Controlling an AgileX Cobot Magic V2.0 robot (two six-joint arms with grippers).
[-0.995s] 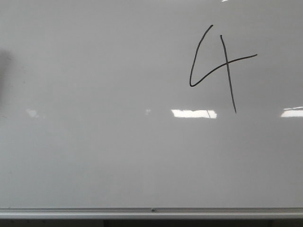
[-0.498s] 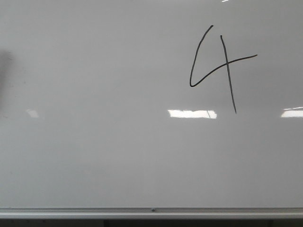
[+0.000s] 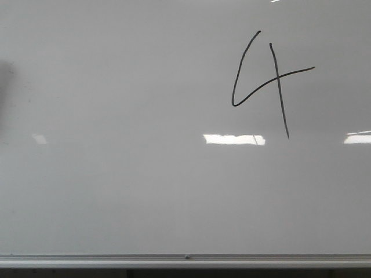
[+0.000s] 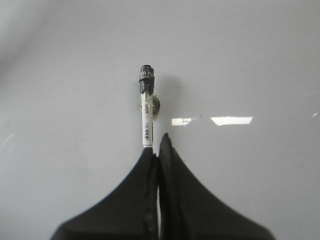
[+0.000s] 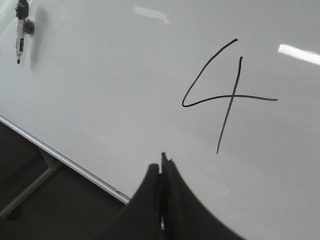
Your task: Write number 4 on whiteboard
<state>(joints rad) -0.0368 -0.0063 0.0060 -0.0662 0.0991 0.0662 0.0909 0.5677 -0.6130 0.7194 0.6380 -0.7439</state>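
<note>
Glossy pale board fills nearly every view: the whiteboard [image 3: 116, 191] spans the whole front picture, with its silver bottom rail [image 3: 185, 259] along the lower edge and bright rectangular light glares [image 3: 234, 139] across its middle. The number 4 [image 3: 269, 81] sits high on the whiteboard, toward its right side, well above the rail and just above one glare: an open-topped, slanted figure with a long vertical bar crossing a rising cross stroke.

Both strokes look complete and unbroken, so the writing seems done. What remains, as a judgement, is to keep both arms clear of the fresh ink so it does not smear, and to draw away without dragging anything across the surface.

Only the wrist views show the arms. The right gripper [image 5: 163, 165] has its dark fingers pressed together with nothing visible between them, hovering off the whiteboard below the figure. The left gripper [image 4: 156, 155] is likewise pressed closed; the marker [image 4: 146, 107] stands just beyond its tips, apparently stuck to the board by a small round holder, and whether the tips pinch its end I cannot tell. The right wrist view shows that same marker [image 5: 20, 30] far from the 4, which the front view misses entirely.
</note>
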